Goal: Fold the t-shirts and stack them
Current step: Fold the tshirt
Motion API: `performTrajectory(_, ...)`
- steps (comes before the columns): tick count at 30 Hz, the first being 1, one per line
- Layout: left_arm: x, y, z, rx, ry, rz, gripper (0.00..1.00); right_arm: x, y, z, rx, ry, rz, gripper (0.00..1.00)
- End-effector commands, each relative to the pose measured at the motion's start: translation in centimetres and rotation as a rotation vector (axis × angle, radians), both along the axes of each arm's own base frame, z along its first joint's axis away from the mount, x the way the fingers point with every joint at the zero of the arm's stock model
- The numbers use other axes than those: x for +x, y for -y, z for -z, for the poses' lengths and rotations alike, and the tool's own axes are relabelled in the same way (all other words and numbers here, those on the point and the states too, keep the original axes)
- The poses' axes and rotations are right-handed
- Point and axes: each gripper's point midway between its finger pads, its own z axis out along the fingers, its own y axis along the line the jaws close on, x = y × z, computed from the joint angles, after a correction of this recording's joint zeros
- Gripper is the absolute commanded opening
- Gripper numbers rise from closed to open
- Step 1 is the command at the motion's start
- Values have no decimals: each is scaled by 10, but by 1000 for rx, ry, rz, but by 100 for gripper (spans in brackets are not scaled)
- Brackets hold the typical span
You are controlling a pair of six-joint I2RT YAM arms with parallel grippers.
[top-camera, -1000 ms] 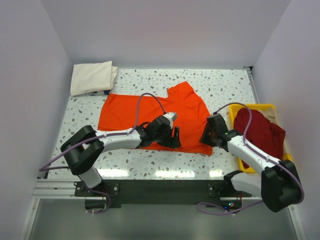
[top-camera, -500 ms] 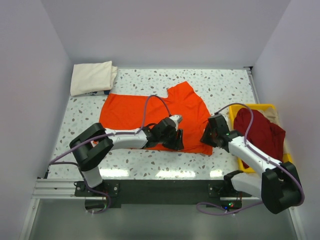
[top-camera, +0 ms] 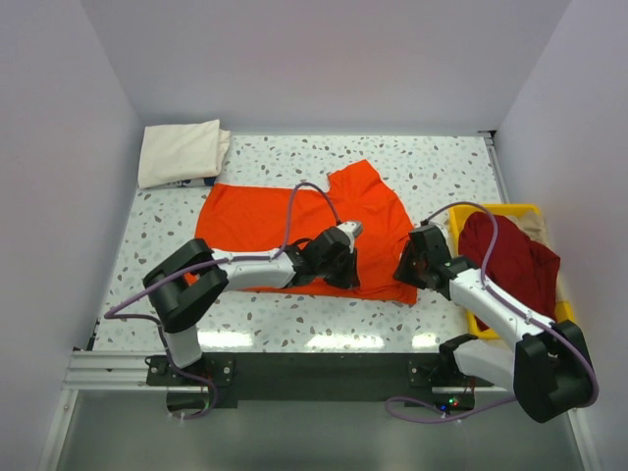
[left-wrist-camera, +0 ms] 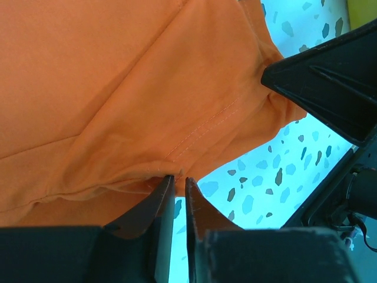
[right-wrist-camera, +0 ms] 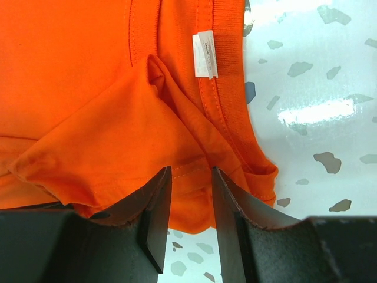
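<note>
The bright orange t-shirt (top-camera: 285, 221) lies spread across the middle of the table, its white neck label (right-wrist-camera: 205, 54) showing in the right wrist view. My left gripper (top-camera: 343, 267) sits at its near hem. Its jaws (left-wrist-camera: 177, 178) are almost together, with the hem's edge pinched at the tips. My right gripper (top-camera: 410, 263) is at the shirt's near right corner by the collar. It stands open (right-wrist-camera: 191, 171) with bunched orange cloth between the fingers. The cream t-shirt (top-camera: 182, 152) lies folded at the back left. The dark red t-shirt (top-camera: 510, 257) is heaped at the right.
The dark red shirt rests in a yellow plastic tray (top-camera: 525, 210) at the table's right edge, close behind my right arm. White walls enclose the table on three sides. The two grippers are about a hand's width apart, and the right gripper's black finger (left-wrist-camera: 330, 76) shows in the left wrist view.
My left gripper slid a little to the right along the near hem and closed its jaws. The right gripper's jaws widened slightly and it stayed in place.
</note>
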Motion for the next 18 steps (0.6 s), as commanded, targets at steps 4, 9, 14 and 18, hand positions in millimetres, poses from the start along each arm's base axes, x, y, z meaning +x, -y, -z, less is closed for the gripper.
performTrajectory(4,12,11,-18,-29,45,-22,13,-1,11,-3,-45,14,9,39)
performTrajectory(9,13,10,-17,-27,45,-25,9,-3,9,2,-40,2,7,38)
performTrajectory(14,12,9,-18,-26,45,-24,3,1,3,5,-13,-2,6,33)
performTrajectory(18,13,8,-19,-24,54,-28,0,5,-3,2,10,0,-1,23)
